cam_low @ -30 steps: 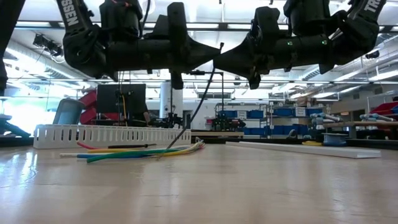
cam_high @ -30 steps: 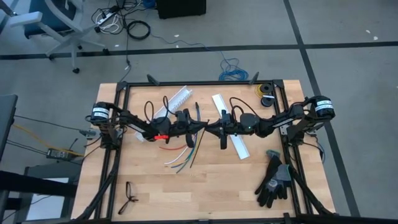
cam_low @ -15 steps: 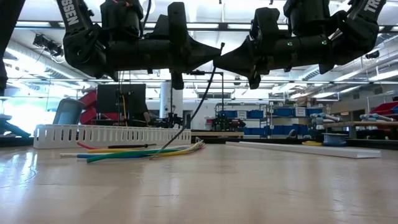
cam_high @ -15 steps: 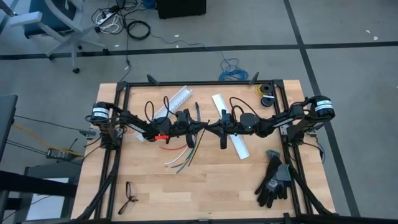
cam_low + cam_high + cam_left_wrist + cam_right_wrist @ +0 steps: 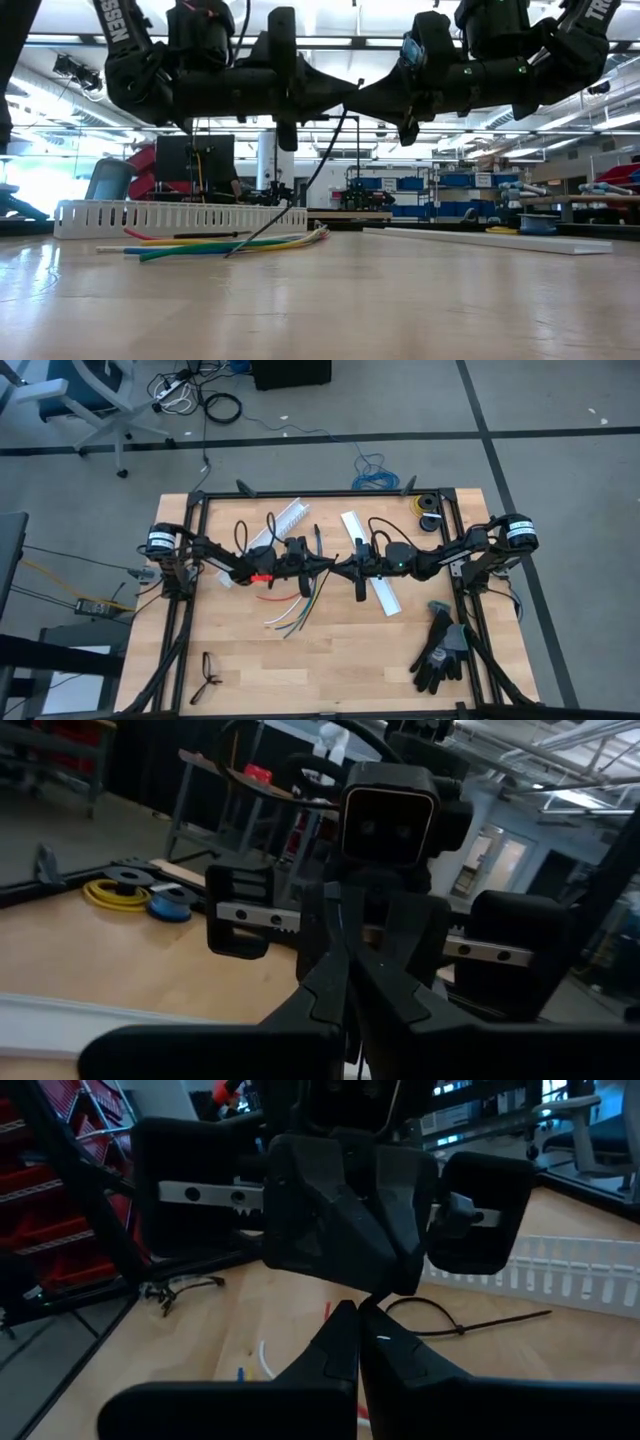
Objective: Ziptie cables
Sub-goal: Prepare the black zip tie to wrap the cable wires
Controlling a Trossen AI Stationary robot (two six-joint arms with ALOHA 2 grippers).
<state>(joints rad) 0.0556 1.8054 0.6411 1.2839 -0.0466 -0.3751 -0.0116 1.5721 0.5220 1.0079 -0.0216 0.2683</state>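
Coloured cables [image 5: 293, 610] lie fanned on the wooden worktop [image 5: 340, 660], just below the left gripper [image 5: 322, 563]. Both arms reach level, tip to tip, above it. Right gripper [image 5: 345, 567] jaws shut on a thin black strip; left jaws nearly shut, contents unclear. Risk: strip slips during handover, dropping among cables.

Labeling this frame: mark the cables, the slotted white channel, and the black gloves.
cables [image 5: 288, 622]: high view, the loose coloured ends on the wood.
slotted white channel [image 5: 170, 217]: low view, middle of its side wall.
black gloves [image 5: 440, 648]: high view, the palm area.
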